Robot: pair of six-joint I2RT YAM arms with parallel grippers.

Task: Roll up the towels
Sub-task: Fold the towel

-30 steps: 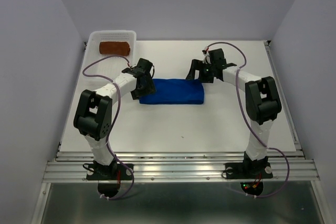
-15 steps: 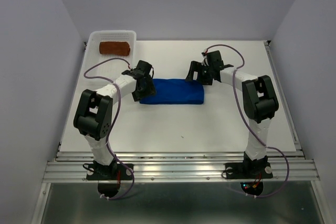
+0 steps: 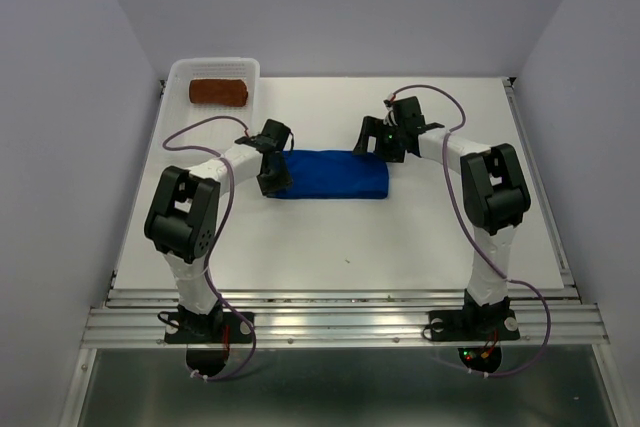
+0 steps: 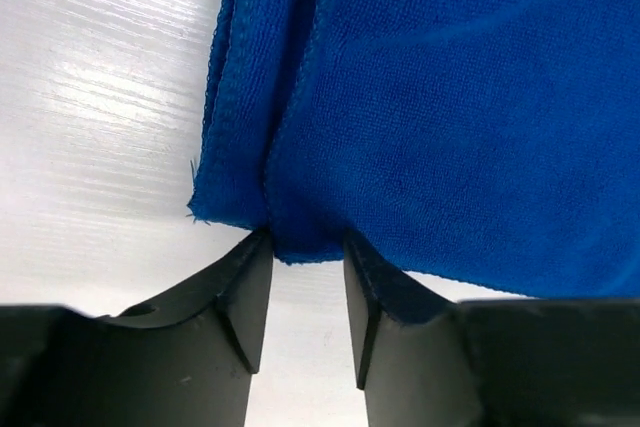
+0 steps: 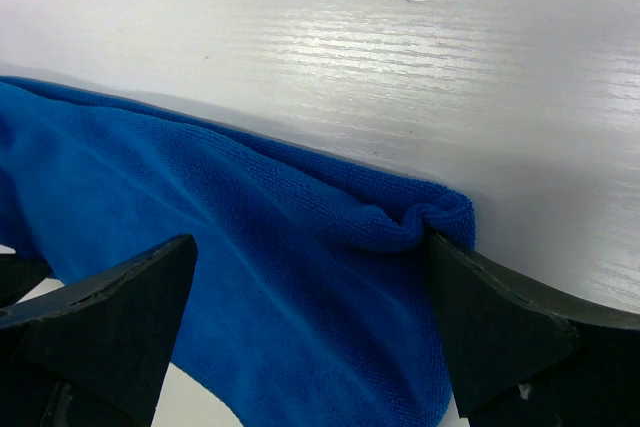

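At the blue towel's (image 3: 335,176) left end, the left gripper (image 4: 305,247) pinches its hem. At its far right corner, the right gripper (image 5: 310,239) gapes wide, 1 finger touching the fold. Beyond its left end, the brown towel (image 3: 218,92) lies in the basket (image 3: 180,72).

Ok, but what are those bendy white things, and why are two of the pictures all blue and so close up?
Those are two robot arms, the left arm and the right arm, bolted at the near edge of the table. Each ends in a gripper, two fingers that pinch like tongs. The wide picture comes from a camera above and behind them. The close-up ones come from small cameras on the wrists, so you look right past the black fingers. On the table lies a folded blue towel. The left gripper pinches its edge at one end. The right gripper is open, with the towel's other end between its fingers. In the far left corner, a white basket holds a rust-brown towel that looks rolled up.
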